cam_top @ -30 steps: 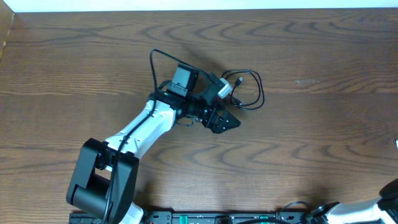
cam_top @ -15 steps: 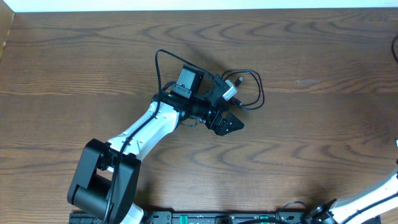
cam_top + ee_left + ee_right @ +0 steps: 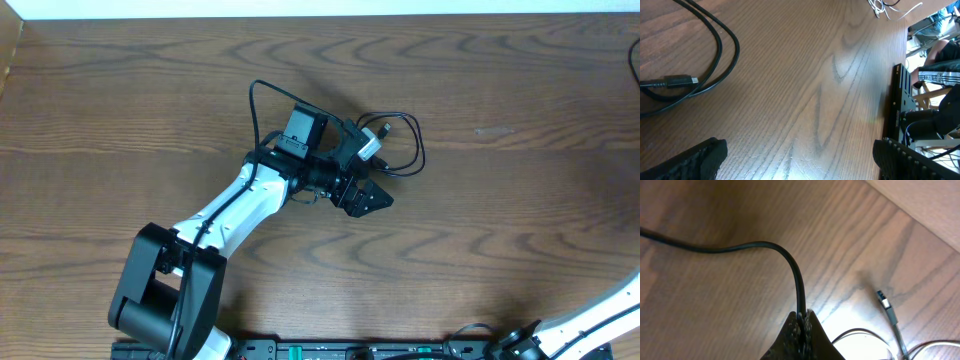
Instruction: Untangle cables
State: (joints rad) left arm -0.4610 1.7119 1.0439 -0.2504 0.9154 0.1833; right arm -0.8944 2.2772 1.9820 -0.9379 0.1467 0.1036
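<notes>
Brown wood-grain table (image 3: 520,240) fills every view. Across it the left arm (image 3: 235,210) reaches from its base toward the middle. Its left claw (image 3: 800,150) hangs low over the wood, jaws spread wide with nothing between them. Ahead of that claw and off to one side lies a black cable (image 3: 722,47) in a loose double loop, with its small plug (image 3: 677,80) resting inside the curve. The right claw (image 3: 801,322) is pinched together on a second black cord (image 3: 790,265), which rises from the tips and arcs away over the wood. Just beside those tips lies a pale cord (image 3: 885,302) with a metal plug end.

These cords look light, limp and smooth, so they should drag and slide rather than resist. A pinch on the round run just behind a plug would probably hold best, since the moulded end would stop it slipping through.

From above, the left wrist covers part of the loop. The right claw is outside the overhead view. Whether the held cord joins the looped one cannot be told.
</notes>
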